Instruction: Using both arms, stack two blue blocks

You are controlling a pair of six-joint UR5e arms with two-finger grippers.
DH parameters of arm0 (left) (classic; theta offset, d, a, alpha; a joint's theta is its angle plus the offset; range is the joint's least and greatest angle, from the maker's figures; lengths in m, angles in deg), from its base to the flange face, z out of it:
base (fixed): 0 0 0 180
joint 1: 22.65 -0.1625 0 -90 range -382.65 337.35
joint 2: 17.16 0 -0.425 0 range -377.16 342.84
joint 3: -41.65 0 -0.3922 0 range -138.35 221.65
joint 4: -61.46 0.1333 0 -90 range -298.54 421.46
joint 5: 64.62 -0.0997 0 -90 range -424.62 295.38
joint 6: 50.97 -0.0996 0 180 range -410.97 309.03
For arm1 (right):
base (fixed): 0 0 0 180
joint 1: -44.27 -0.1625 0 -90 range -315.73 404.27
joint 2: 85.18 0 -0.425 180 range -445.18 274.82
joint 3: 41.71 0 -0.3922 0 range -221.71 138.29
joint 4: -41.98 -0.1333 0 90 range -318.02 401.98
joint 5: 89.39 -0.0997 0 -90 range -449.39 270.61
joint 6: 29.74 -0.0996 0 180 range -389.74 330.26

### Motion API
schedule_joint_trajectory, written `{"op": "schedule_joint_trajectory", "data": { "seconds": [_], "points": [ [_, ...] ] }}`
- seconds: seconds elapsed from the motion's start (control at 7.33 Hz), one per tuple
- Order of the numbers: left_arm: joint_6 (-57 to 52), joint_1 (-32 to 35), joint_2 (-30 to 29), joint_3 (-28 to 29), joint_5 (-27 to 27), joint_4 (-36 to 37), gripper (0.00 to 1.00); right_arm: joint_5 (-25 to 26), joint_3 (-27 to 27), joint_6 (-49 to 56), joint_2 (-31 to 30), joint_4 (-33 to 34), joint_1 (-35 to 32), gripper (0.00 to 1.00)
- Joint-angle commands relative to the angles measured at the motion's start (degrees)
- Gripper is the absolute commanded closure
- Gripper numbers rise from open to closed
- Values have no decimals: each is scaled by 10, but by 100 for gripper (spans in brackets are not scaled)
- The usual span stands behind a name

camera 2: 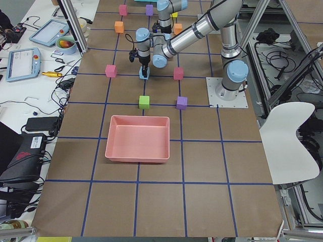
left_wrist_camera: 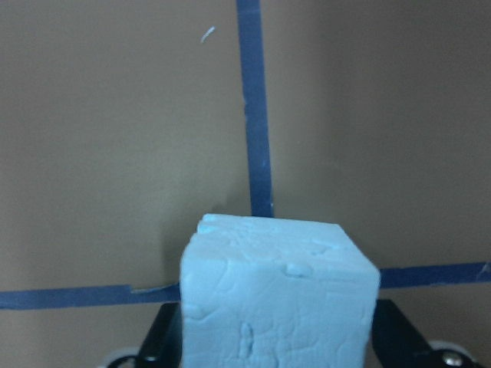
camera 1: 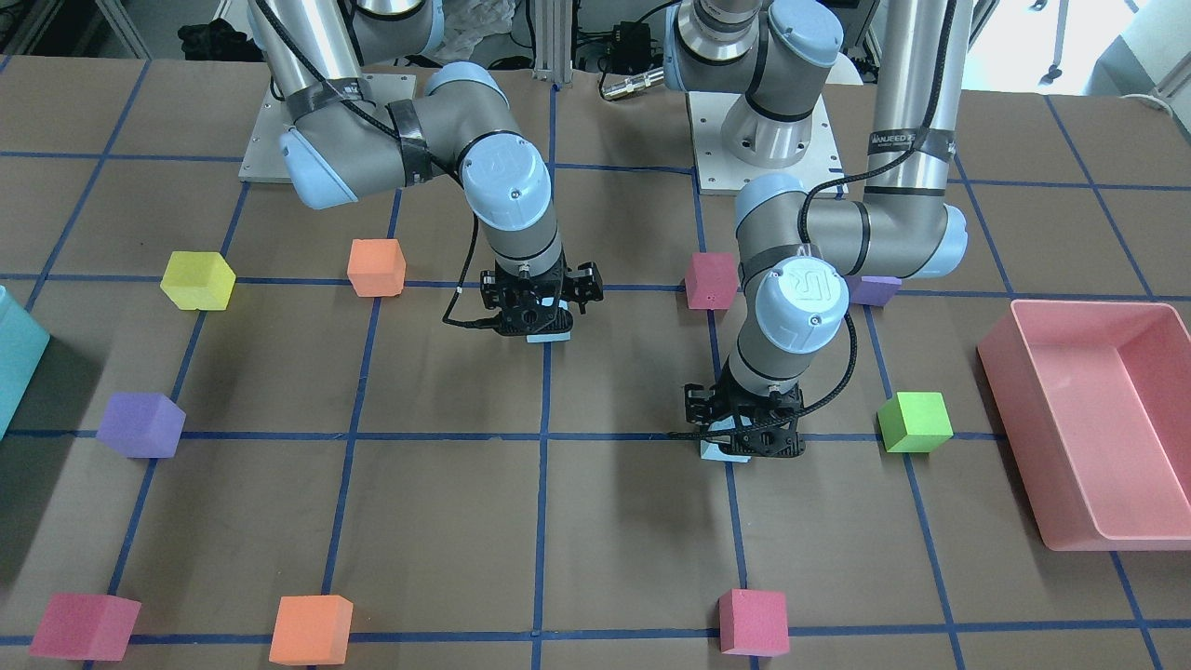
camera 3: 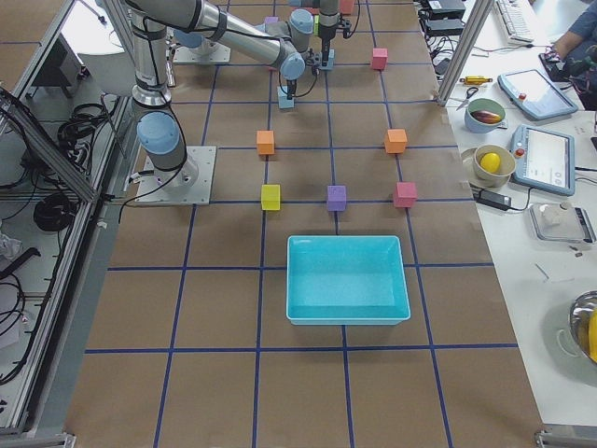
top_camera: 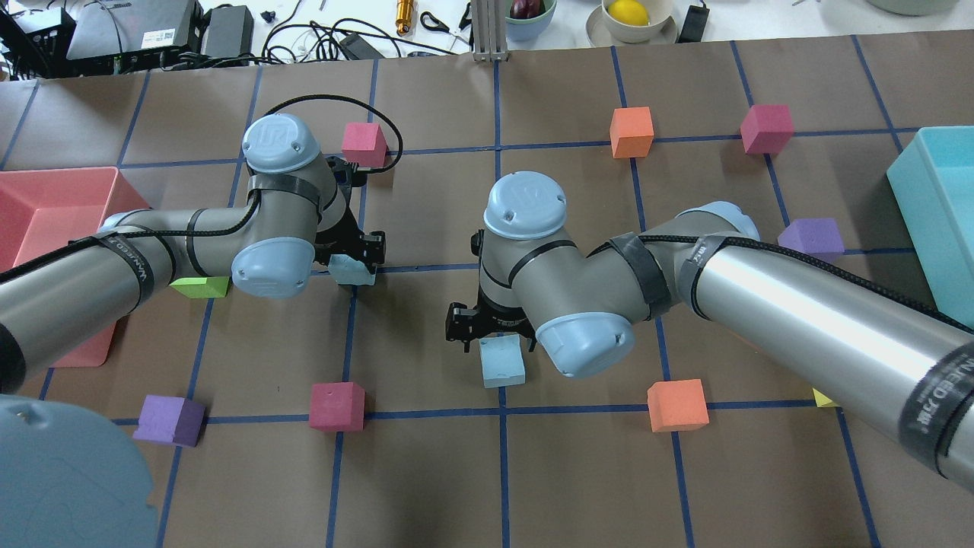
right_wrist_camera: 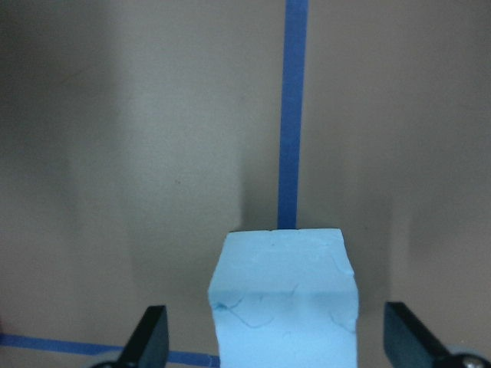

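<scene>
Two pale blue blocks are in view. One blue block [left_wrist_camera: 280, 299] sits between the fingers of my left gripper [top_camera: 356, 257], which are closing on it; it is at or just above the table [camera 1: 722, 453]. The other blue block [right_wrist_camera: 282, 295] rests on the table below the fingers of my right gripper [top_camera: 491, 329], which stand spread with a gap on each side. This second block also shows in the overhead view [top_camera: 502, 360] and in the front-facing view [camera 1: 549, 337]. The two blocks lie about one grid square apart near the table's middle.
A pink bin [camera 1: 1098, 419] stands on my left side and a teal bin [top_camera: 940, 198] on my right. Coloured cubes lie around: green [camera 1: 916, 422], red [camera 1: 712, 279], orange [camera 1: 376, 267], yellow [camera 1: 197, 280], purple [camera 1: 141, 424], red [top_camera: 336, 406], orange [top_camera: 677, 405].
</scene>
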State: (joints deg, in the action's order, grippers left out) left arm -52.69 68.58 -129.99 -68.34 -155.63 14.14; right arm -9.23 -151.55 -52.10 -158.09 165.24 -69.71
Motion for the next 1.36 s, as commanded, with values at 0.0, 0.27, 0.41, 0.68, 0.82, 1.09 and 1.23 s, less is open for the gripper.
{"op": "schedule_joint_trajectory", "data": {
  "seconds": [0.0, 0.27, 0.41, 0.68, 0.82, 1.09, 1.23],
  "points": [
    [5, 11, 21, 0, 3, -1, 96, 17, 72, 11, -35, -103, 19, 0],
    [27, 48, 53, 0, -1, -15, 95, 47, 137, 85, -51, -205, 68, 0],
    [69, 71, 59, 0, 6, -17, 95, 47, 140, 96, -64, -218, 103, 0],
    [155, 141, 76, 0, 14, -36, 96, 87, 139, 216, -102, -270, 172, 0],
    [189, 175, 88, 0, 15, -52, 96, 127, 139, 251, -117, -279, 208, 0],
    [263, 220, 103, 0, 40, -67, 96, 131, 140, 252, -143, -284, 235, 0],
    [303, 238, 103, -1, 55, -73, 96, 133, 141, 245, -160, -282, 235, 0]
  ]
}}
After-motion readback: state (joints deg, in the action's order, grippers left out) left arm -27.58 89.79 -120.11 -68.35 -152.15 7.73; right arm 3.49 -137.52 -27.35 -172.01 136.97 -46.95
